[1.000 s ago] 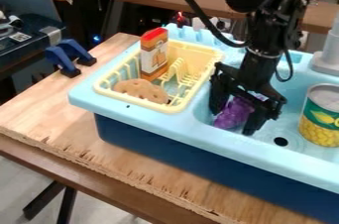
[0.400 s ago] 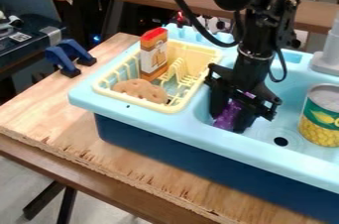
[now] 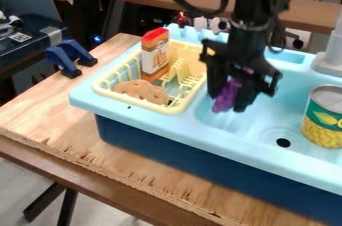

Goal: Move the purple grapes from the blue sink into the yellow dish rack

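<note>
Its fingers closed around the purple toy [image 3: 227, 95], the end effector [image 3: 228, 101] grips it from above over the sink [image 3: 257, 117], likely to steady both sides, with the dish rack [image 3: 175, 106] beside it propping the carton [image 3: 155, 56] upright and the can [image 3: 324, 120] on its opposite side.

wooden tabletop [image 3: 63, 122] | light-blue toy sink [image 3: 167, 126] on it | blue clamp [image 3: 62, 60] at left edge

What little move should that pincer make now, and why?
Probably a small lift straight up: the pincer grips the purple thing over the sink basin, close beside the yellow rack where the orange-and-white box stands, so extra height should help avoid a bump.
</note>
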Available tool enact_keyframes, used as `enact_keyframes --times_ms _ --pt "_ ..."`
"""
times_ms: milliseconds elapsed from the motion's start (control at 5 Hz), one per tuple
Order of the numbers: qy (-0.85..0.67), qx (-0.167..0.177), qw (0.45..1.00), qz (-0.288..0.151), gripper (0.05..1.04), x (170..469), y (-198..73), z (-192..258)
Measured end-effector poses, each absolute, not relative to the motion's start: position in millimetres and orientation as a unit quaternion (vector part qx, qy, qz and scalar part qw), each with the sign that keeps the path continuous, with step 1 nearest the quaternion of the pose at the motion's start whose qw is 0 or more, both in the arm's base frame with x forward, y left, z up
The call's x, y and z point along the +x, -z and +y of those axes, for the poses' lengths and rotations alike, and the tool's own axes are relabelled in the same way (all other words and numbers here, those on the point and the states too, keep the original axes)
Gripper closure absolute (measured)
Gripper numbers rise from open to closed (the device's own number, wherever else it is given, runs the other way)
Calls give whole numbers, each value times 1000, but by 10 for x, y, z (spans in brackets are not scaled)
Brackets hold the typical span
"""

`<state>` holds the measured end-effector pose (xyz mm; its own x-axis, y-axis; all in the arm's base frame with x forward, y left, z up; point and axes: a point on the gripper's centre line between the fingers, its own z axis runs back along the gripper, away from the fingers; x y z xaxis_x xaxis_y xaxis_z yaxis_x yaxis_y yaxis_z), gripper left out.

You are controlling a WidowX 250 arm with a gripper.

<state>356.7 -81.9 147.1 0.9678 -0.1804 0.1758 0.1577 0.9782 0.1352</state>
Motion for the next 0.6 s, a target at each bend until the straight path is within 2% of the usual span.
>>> enact_keyframes --times_ms 200,400,600 --pt "75 45 985 -146 444 3467 -1828 -733" --pt "47 43 986 -156 444 3308 -2048 -490" --pt "10 39 989 -141 444 3191 -2090 -173"
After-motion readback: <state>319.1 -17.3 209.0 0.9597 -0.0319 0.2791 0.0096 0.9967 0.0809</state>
